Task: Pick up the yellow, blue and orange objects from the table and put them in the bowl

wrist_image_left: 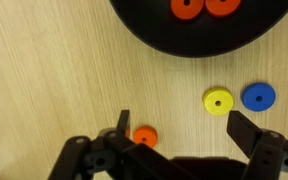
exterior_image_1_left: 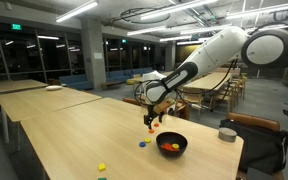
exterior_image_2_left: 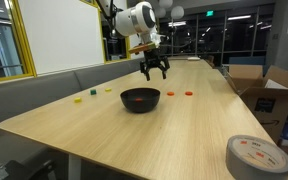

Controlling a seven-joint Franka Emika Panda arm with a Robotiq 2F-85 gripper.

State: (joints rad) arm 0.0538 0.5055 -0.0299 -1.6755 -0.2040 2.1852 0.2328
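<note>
the gripper (wrist_image_left: 182, 128) hangs over the pale wood surface (wrist_image_left: 44, 70) with its fingers spread wide, gripping nothing. in the wrist view a small orange disc (wrist_image_left: 144, 137) lies flat on the surface inside the gap, just beside one finger. a yellow disc (wrist_image_left: 218, 101) and a blue disc (wrist_image_left: 258, 96) lie side by side, close but not touching, near the rim of the black bowl (wrist_image_left: 144, 20). two more orange discs (wrist_image_left: 184, 8) rest inside the bowl. in both exterior views the gripper is raised above the surface, just beside the bowl.
</note>
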